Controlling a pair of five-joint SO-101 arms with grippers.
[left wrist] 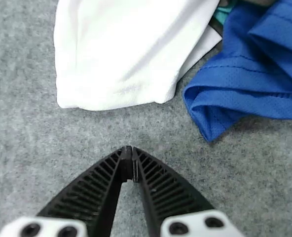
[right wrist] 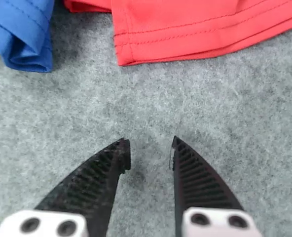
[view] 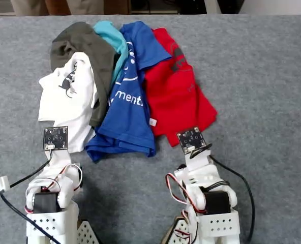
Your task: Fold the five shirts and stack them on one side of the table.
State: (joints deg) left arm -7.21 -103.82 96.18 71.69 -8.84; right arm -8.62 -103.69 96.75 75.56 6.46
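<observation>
Five shirts lie overlapped at the table's far middle: a white one [view: 69, 99], an olive one [view: 89, 51], a teal one [view: 112, 35], a blue one [view: 127, 109] and a red one [view: 178, 94]. My left gripper [left wrist: 131, 152] is shut and empty over bare grey cloth, a short way from the white shirt's hem [left wrist: 121, 54], with a blue shirt corner [left wrist: 244, 89] beside it. My right gripper [right wrist: 149, 144] stands open with nothing between its fingers, just short of the red shirt's hem [right wrist: 185, 39]; a blue fold [right wrist: 22, 34] lies off to one side.
A grey cloth covers the table [view: 262, 76]. The left arm [view: 55, 138] and the right arm [view: 191, 140] stand at the near edge, with loose cables around their bases. There is bare cloth to the right of the pile and between the arms.
</observation>
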